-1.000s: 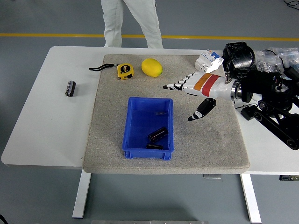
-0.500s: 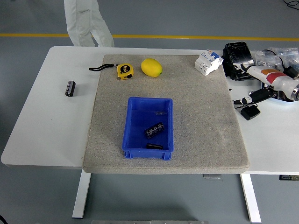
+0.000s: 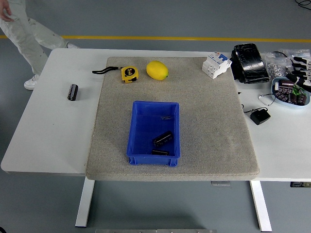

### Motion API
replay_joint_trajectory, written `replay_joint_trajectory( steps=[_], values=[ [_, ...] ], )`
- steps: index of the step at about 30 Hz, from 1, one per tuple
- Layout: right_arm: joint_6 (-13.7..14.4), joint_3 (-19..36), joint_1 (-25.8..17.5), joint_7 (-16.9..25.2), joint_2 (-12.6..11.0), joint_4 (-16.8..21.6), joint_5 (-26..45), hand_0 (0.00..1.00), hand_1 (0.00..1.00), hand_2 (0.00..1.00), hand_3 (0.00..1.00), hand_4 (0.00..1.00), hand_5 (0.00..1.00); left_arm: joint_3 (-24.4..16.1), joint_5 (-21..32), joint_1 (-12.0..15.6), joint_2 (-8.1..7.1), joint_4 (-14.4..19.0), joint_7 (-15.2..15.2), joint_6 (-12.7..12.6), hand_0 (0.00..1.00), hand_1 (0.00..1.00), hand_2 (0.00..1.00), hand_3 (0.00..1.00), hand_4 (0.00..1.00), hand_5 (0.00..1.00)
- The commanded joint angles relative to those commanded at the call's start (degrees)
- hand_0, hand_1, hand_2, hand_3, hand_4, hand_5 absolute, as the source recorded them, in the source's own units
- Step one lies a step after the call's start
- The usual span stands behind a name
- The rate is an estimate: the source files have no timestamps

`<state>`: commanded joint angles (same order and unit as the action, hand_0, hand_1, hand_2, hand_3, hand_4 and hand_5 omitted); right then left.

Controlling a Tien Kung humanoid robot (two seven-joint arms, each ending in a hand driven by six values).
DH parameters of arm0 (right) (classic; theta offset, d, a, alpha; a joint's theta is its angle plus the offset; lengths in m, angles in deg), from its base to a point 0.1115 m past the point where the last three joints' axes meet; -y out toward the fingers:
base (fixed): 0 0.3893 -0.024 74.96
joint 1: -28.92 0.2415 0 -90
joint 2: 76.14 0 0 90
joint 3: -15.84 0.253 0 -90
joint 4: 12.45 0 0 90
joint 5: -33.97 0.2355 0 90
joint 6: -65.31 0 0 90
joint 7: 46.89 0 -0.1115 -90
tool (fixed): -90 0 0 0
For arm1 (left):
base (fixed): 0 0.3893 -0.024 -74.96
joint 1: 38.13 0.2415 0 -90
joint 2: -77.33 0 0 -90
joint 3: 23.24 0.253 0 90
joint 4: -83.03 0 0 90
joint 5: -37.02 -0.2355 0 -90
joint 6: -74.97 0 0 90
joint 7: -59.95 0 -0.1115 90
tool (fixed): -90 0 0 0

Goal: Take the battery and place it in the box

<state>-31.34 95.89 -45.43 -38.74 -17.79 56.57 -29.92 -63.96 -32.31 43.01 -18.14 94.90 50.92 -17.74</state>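
A black battery (image 3: 163, 139) lies tilted inside the blue box (image 3: 141, 127), toward the box's near end, with a smaller dark piece (image 3: 160, 152) against the box's near wall and a small clip-like item (image 3: 166, 117) on the floor toward its far end. The box sits on a grey felt mat (image 3: 214, 131) that covers the middle of the white table (image 3: 53, 131).

Taking the box as the landmark: beyond its far end, near the mat's far edge, lie a yellow lemon (image 3: 157, 70) and, just left of that, a yellow tape measure (image 3: 129, 74) with a black strap trailing to the left. Far left of the box, off the mat on bare table, lies a second dark cylindrical battery (image 3: 73, 91). To the far right of the box, at the mat's far right corner, stands a white circuit breaker (image 3: 215, 64), with a black wrapped block (image 3: 249, 63) beside it. Further right, a light blue dish (image 3: 290, 91) holds small parts, and a small black adapter (image 3: 260, 116) lies nearer, off the mat's right edge.

Only the right robot hand's fingers are in view, at the far right edge, so I cannot tell the state of the left hand's fingers. A person in light trousers (image 3: 24, 29) stands far left beyond the box, past the table's far left corner.
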Motion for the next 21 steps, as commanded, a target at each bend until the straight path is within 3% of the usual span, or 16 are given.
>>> replay_joint_trajectory(
  steps=[7, 11, 17, 21],
  values=[
    [0.08, 7.13, -6.26, -1.33, 2.78, 6.9, 17.13, 0.836, 0.81, 0.871, 0.925, 0.998, 0.773, -0.57, -0.69, 0.16, 0.27, -0.29, 0.19, -0.18, 0.758, 0.733, 0.77, 0.571, 0.599, 0.532],
    [0.03, 12.16, -9.78, -1.84, 6.56, 10.31, 26.42, 0.841, 0.81, 0.868, 0.923, 0.998, 0.781, -0.85, -1.32, 0.13, 0.39, -0.4, 0.28, -0.17, 0.756, 0.731, 0.771, 0.57, 0.599, 0.531],
    [-0.13, 19.12, -15.24, -2.79, 13.8, 13.71, 22.1, 0.837, 0.813, 0.862, 0.922, 0.998, 0.796, -0.79, -1.0, 0.18, 0.67, -0.59, 0.56, -0.45, 0.755, 0.731, 0.772, 0.57, 0.599, 0.532],
    [-0.4, 21.85, -17.22, -3.28, 17.12, 14.89, 19.33, 0.837, 0.813, 0.862, 0.922, 0.998, 0.796, -0.5, -0.96, 0.12, 0.75, -0.6, 0.65, -0.42, 0.755, 0.731, 0.772, 0.57, 0.599, 0.532]
  ],
)
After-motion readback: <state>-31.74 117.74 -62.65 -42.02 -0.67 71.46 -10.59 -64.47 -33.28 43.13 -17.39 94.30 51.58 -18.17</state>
